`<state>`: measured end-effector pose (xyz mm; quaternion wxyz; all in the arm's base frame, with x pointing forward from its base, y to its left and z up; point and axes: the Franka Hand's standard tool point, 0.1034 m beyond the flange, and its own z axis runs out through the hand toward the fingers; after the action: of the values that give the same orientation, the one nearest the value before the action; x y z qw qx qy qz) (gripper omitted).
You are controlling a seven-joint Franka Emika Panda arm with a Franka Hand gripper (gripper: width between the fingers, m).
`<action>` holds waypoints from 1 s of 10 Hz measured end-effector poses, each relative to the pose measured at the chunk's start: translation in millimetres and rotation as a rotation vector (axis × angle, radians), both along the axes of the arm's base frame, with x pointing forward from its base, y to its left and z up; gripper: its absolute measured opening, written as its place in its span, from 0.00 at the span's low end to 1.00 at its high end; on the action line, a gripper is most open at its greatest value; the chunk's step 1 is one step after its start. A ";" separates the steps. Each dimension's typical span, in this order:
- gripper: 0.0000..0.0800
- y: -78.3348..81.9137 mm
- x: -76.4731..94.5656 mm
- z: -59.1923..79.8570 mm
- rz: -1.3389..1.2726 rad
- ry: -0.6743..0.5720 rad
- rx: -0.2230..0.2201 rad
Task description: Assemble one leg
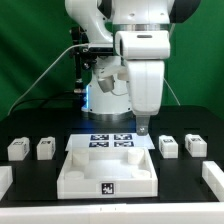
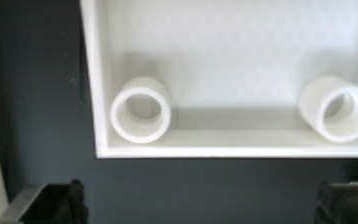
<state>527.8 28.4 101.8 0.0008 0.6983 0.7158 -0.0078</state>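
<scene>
Four small white legs stand on the black table in the exterior view: two on its left and two on its right. The large white square panel with a raised rim lies at the front centre. My gripper hangs above the table beside the panel's right edge, about midway along it. In the wrist view the gripper is open and empty over dark table, with the panel and its two round sockets ahead. Part of a leg shows at the wrist view's lower right edge.
The marker board lies behind the panel. White blocks sit at the exterior view's left edge and right edge. The arm's base and cables stand at the back centre.
</scene>
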 end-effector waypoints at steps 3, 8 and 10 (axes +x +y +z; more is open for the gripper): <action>0.81 -9.7 -16.1 -7.0 -0.009 0.005 0.001; 0.81 -38.1 -79.3 -45.8 0.003 -0.007 0.019; 0.81 -38.6 -80.1 -47.1 0.001 -0.005 0.019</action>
<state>447.7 -10.2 54.7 -0.0041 0.6979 0.7162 0.0007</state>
